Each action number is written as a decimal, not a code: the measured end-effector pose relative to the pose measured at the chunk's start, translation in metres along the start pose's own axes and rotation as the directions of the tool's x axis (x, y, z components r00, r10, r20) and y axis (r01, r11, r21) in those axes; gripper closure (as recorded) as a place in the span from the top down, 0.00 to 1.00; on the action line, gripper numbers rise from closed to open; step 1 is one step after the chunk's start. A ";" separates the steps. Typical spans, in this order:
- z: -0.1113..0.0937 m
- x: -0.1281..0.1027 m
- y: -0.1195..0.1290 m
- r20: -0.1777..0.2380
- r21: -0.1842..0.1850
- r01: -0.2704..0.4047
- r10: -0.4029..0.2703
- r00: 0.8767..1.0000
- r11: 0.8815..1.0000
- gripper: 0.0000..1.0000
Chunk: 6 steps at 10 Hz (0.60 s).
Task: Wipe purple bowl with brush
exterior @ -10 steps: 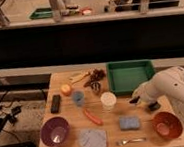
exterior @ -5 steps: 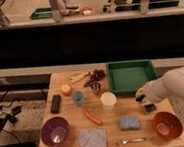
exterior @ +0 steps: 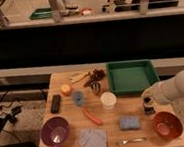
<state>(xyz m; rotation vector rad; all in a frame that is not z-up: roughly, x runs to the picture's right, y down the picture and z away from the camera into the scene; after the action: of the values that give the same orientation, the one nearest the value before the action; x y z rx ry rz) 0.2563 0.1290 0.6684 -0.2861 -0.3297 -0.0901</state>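
Gripper (exterior: pixel 148 100), fingers closed, has moved up beside the green tray (exterior: pixel 111 80), above a small dark item I take for the brush (exterior: pixel 149 110); purple bowl (exterior: pixel 55 132) sits well apart to its left, unwiped.

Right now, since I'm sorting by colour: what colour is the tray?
Green tray, camera view; gripper above the brush near it.
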 end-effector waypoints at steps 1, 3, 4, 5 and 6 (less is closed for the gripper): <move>-0.009 0.005 0.002 -0.004 0.014 -0.007 0.007 1.000 1.000 0.00; -0.034 0.005 0.000 0.005 0.054 -0.006 0.006 1.000 0.999 0.00; -0.041 0.004 -0.001 0.010 0.063 -0.008 0.008 1.000 0.998 0.00; -0.048 0.003 -0.002 0.014 0.072 -0.009 0.008 1.000 0.997 0.00; -0.056 0.000 -0.005 0.025 0.084 -0.001 -0.001 1.000 0.996 0.00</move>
<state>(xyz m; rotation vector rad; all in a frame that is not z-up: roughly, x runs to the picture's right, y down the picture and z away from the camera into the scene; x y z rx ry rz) 0.2729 0.1079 0.6192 -0.2043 -0.3572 -0.0725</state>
